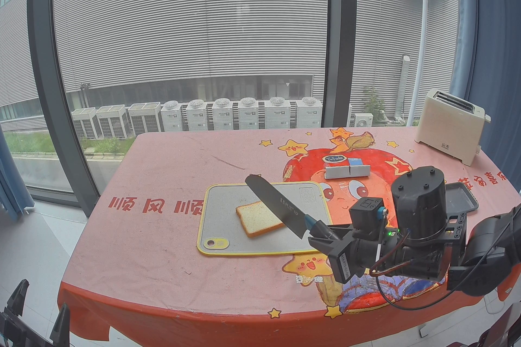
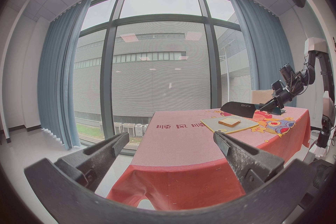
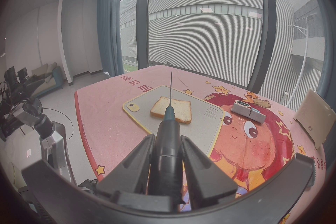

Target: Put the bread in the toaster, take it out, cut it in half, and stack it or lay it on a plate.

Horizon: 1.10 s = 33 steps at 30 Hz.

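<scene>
**Right arm holding knife over bread on cutting board**

Table: covered with a pink-red cartoon-print cloth (image 1: 163,256), set in front of a large window.

Bread: one square slice of white bread with a tan crust (image 1: 258,218) lies flat on a grey rectangular cutting board with a yellow rim (image 1: 222,212). It sits roughly in the middle of the board. The slice is whole, with no cut visible.

Right gripper (image 1: 325,237): both fingers are clamped on the dark, round handle of a kitchen knife with a broad dark blade (image 1: 277,204). The blade points away from the gripper, out over the board. In the right wrist view it is edge-on and lines up across the middle of the slice. In the left wrist view the blade hangs just above the bread. Whether there is a gap or light contact cannot be told for certain.

Left gripper (image 2: 170,139): fingers spread wide with nothing between them. It is held off the table, beyond its near left corner, well apart from the board.

Other items:
- A cream-coloured two-slot toaster (image 1: 451,126) stands at the far right corner of the table.
- A small grey block with a blue piece on top (image 1: 347,169) lies behind the board, on the cartoon face.
- A dark grey shallow rectangular tray (image 1: 464,197) sits near the right edge, partly hidden behind the right arm.
</scene>
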### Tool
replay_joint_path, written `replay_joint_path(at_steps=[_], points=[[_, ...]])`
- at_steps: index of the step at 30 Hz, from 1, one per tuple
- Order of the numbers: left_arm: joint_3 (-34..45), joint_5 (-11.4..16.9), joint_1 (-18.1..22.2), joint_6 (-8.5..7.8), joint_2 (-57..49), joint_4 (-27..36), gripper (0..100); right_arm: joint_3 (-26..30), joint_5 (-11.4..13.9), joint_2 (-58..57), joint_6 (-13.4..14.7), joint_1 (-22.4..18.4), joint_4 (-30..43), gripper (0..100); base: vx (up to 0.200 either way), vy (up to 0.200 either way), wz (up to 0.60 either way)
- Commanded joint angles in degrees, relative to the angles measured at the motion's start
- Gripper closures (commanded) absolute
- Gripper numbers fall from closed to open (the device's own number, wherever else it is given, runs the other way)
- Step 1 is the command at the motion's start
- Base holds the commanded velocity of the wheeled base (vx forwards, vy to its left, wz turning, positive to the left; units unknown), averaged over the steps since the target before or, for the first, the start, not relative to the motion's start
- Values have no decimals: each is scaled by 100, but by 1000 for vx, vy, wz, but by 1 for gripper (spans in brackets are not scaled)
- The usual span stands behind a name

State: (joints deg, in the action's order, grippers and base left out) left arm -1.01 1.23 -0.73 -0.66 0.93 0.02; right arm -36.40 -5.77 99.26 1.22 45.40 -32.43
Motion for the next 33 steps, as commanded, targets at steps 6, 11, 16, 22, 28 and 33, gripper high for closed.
replay_joint_path(at_steps=[6,11,16,22,28,33], points=[[101,-9,3,4,-66,-29,0,10,-83,208,-8,127,-44,100,0,0,0],[101,-9,3,13,-66,-29,0,1,-337,217,-16,189,-44,100,0,0,0],[101,-9,12,13,-66,-38,0,-43,-487,208,-25,189,-53,100,0,0,0],[101,-18,12,-4,-66,-46,0,-122,-698,314,-25,224,-62,100,0,0,0],[101,-26,12,13,-66,-46,0,-86,-698,331,-60,224,-62,100,0,0,0],[101,-44,3,31,-75,-55,0,-78,-698,331,-60,241,-71,100,0,0,0]])
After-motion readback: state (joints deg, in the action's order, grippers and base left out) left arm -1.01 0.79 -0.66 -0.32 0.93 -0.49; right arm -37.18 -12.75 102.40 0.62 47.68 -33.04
